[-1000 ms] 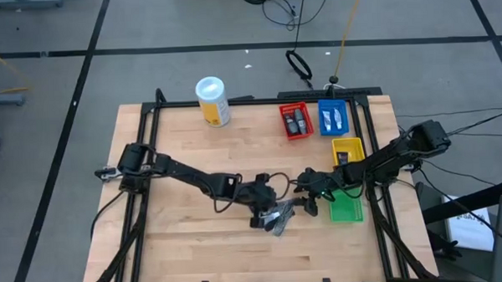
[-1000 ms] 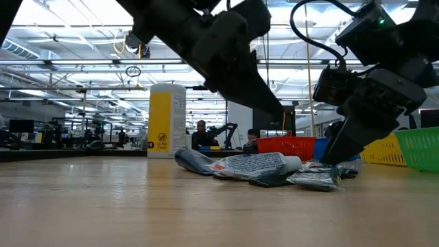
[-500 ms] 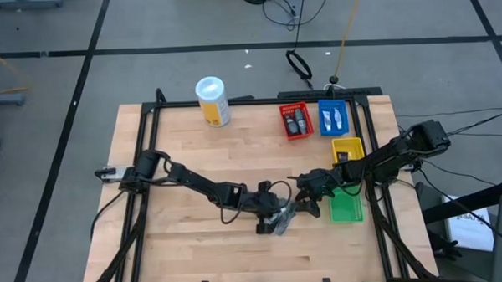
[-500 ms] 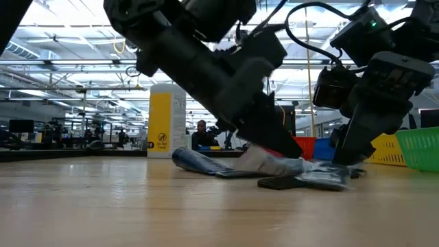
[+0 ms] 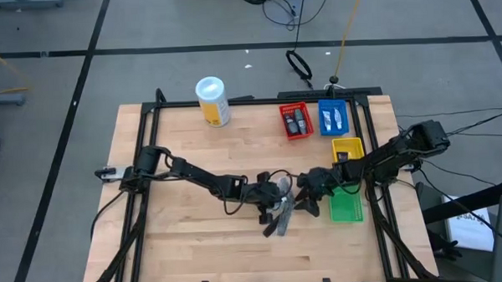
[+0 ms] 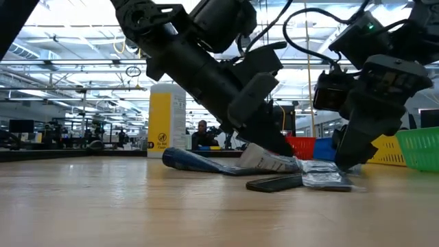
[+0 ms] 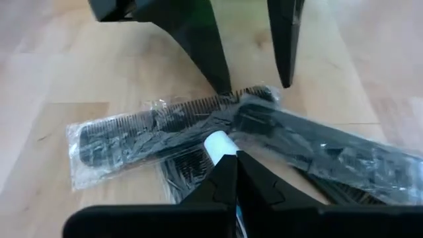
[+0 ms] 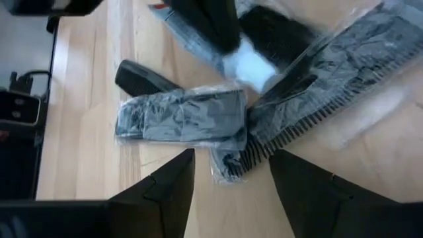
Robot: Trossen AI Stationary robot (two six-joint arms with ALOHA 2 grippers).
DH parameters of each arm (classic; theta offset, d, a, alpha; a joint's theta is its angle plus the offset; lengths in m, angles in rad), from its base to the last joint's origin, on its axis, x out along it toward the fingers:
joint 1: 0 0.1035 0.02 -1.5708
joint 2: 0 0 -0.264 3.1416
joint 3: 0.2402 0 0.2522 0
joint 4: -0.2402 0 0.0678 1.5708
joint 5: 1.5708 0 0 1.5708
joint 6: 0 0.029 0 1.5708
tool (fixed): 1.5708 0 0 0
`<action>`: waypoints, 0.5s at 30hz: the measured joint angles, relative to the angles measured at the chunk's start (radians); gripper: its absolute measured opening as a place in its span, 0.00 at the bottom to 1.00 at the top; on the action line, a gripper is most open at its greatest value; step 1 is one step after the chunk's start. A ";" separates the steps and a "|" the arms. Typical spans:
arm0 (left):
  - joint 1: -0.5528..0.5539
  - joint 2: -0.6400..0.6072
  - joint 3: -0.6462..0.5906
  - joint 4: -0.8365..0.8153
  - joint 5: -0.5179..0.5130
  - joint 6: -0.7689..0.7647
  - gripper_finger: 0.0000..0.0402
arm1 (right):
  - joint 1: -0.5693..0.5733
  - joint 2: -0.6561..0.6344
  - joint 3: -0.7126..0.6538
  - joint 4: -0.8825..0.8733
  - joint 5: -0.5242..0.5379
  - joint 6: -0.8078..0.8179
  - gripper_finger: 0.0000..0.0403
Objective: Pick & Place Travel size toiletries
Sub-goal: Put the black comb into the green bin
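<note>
Wooden bench (image 5: 176, 160) in the high view carried four small bins at its far right: red bin (image 5: 295, 121), blue bin (image 5: 333, 116), yellow bin (image 5: 347, 150), green bin (image 5: 346, 207). White canister (image 5: 213, 101) stood at the far edge. Toiletries pile (image 5: 279, 215) lay near the bench middle, just left of the green bin; items overlapped, count not readable from above. Left gripper (image 5: 274, 200) and right gripper (image 5: 307, 199) both sat at the pile, fingers hidden by the arms.

Low view: left gripper (image 6: 278, 147) was down on a white printed tube (image 6: 264, 159); a dark blue tube (image 6: 188, 160), a black flat item (image 6: 274, 182) and a clear sachet (image 6: 326, 178) lay on the bench. Right gripper (image 6: 350, 159) stood over the sachet, tips cut off by it.

Left wrist view: left gripper (image 7: 231, 173) was clenched on nothing, over a white tube end (image 7: 220, 142); two bagged black combs (image 7: 158, 125) showed, more partly hidden.

Right wrist view: right gripper (image 8: 231, 173) was spread apart, grasping nothing, over a wrapped dark packet (image 8: 182, 119); comb teeth (image 8: 284, 135) beside it.
</note>
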 joint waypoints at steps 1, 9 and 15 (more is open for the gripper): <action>-0.005 -0.020 -0.001 -0.042 -0.032 -0.004 0.02 | -0.006 0.000 0.000 0.000 -0.001 0.005 0.48; 0.012 -0.162 -0.005 -0.448 -0.204 -0.225 0.01 | -0.062 0.000 -0.001 0.013 0.013 0.065 0.52; 0.009 -0.163 -0.006 -0.358 -0.201 -0.200 0.01 | -0.118 -0.024 -0.001 0.015 0.031 0.070 0.54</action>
